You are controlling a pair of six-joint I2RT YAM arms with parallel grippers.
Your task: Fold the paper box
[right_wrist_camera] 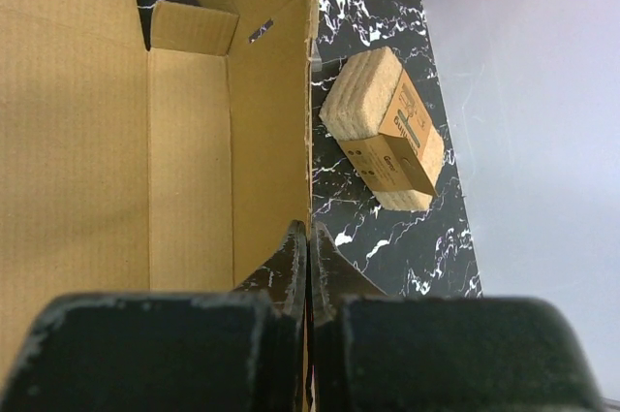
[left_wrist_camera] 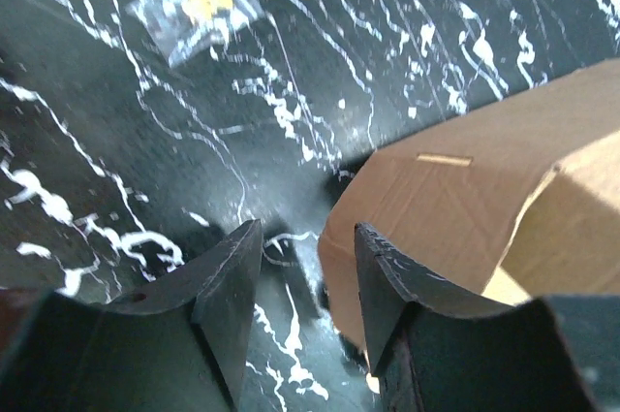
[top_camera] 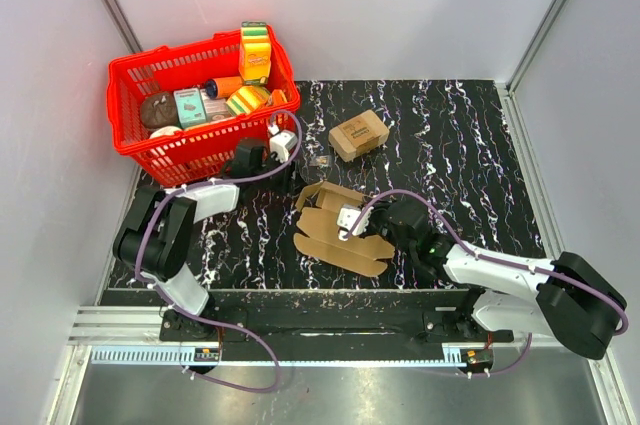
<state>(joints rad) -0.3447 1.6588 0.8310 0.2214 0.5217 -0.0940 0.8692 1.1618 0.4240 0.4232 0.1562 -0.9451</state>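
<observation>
The paper box is a brown die-cut cardboard sheet, partly folded, lying mid-table. My right gripper is on its far right part. In the right wrist view the gripper is shut on the edge of an upright side wall, with the box's inner floor to the left. My left gripper hovers at the box's far left corner. In the left wrist view it is open and holds nothing, and a cardboard flap reaches just beside its right finger.
A red basket full of groceries stands at the back left. A small chunky printed cardboard box sits behind the paper box and also shows in the right wrist view. A small clear plastic bag lies between them. White walls enclose the table.
</observation>
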